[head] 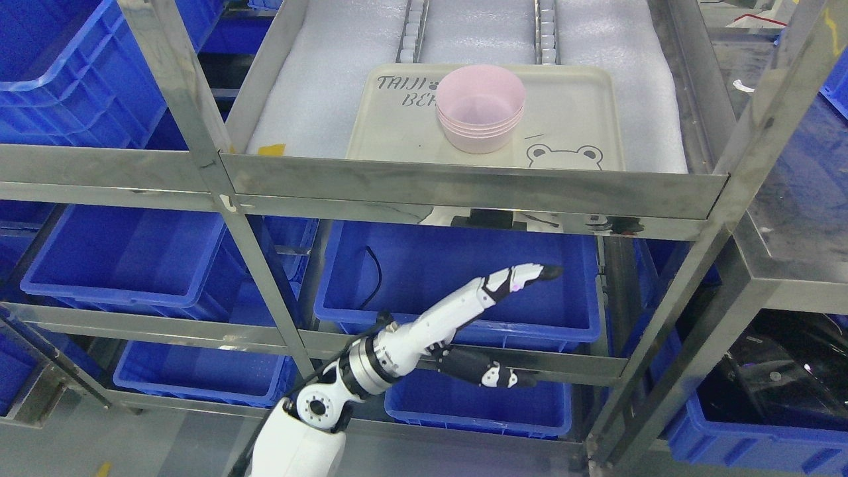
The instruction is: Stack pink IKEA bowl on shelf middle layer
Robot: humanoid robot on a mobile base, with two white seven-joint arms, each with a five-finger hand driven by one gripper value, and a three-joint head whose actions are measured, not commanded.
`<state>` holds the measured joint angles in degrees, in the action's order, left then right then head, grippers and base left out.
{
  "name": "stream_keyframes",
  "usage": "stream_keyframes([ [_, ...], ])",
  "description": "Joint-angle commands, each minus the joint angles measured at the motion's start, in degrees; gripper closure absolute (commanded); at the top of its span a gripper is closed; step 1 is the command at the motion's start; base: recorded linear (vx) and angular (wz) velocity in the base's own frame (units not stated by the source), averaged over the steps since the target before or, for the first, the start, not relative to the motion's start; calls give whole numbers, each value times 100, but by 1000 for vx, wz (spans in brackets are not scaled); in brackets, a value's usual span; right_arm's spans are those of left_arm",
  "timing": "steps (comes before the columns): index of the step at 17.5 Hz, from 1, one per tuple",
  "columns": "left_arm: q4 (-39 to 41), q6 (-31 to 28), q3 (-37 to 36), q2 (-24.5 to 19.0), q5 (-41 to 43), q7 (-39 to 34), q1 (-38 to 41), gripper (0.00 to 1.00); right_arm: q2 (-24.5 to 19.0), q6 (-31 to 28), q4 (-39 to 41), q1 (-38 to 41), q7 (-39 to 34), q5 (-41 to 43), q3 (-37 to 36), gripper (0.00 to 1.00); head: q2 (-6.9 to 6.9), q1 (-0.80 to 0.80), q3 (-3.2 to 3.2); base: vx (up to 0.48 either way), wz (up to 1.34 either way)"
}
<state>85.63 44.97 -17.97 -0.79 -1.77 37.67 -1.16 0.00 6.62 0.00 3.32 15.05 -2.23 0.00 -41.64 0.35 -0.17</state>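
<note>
On my feed, taking the stack of glossy pink plastic bowls (481, 108) as my reference, everything far to its left is deep blue moulded plastic crates (126, 258) with smooth walls and rolled rims, slotted into a brushed stainless steel rack (464, 189) whose angled uprights and flat rails are scuffed and reflective. Below and left of the bowls, my white, jointed left arm (318, 411) rises from the bottom edge, with a ribbed metallic wrist collar and a black cable along it. The left hand (474, 318) sits well beneath the bowls, in front of a wide blue crate (457, 278); its long white fingers (517, 278) with black tips are stretched out straight and pressed together, the dark thumb splayed downward, holding nothing. The bowls themselves, round, thin-walled and nested so that several rims show as stacked rings, stand upright on a cream rectangular plastic tray (583, 112) with rounded corners, dark lettering and a printed bear face. The tray rests on a sheet of white, finely pebbled foam padding (318, 99) lining the shelf, behind the steel front lip. To the right of the bowls, the rack's corner post slants down past a dark, shiny bin (782, 377) and another blue crate.
</note>
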Motion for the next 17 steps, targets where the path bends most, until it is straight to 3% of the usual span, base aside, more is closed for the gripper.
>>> stream_keyframes([
  [1,-1064,3,995,-21,-341,-101,1426,0,100,-3,100,2,-2,4,26,0,0,0,0,0,0],
  [3,-1180,3,1347,-21,-412,-713,1400,0,100,-3,100,2,-2,-5,18,0,0,0,0,0,6],
  [5,-1154,-80,1620,-21,-412,-2046,1295,0,100,-3,100,2,-2,3,26,0,0,0,0,0,6],
  [7,-1093,-1055,1848,-21,-412,-2981,1023,0,100,-3,100,2,-2,-5,18,0,0,0,0,0,0],
  [11,-541,-2394,1921,-21,-439,-2985,714,0,100,-3,100,2,-2,-5,18,0,0,0,0,-3,-21],
  [17,111,-2906,1560,-21,-439,-2985,661,0,100,-3,100,2,-2,3,26,0,0,0,0,4,48],
])
